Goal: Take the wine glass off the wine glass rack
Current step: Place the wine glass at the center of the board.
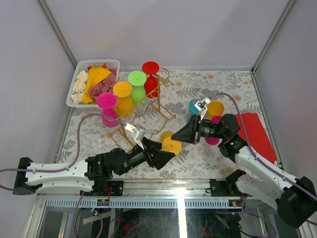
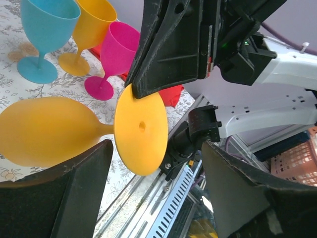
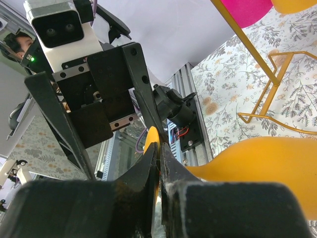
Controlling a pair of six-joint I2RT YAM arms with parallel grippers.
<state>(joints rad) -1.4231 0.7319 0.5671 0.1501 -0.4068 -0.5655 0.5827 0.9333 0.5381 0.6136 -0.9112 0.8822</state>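
Observation:
An orange wine glass lies sideways in the air just off the low end of the gold wire wine glass rack. Its bowl is on the left and its round foot faces the left wrist camera. My right gripper is shut on the upper rim of that foot. My left gripper is open, its jaws standing on either side of the foot without touching it. Pink, orange, green and red glasses hang on the rack.
Blue, orange and pink glasses stand on the table under the right arm. A red cloth lies at the right. A white basket of cloths sits at the back left. The table's metal front rail is just below.

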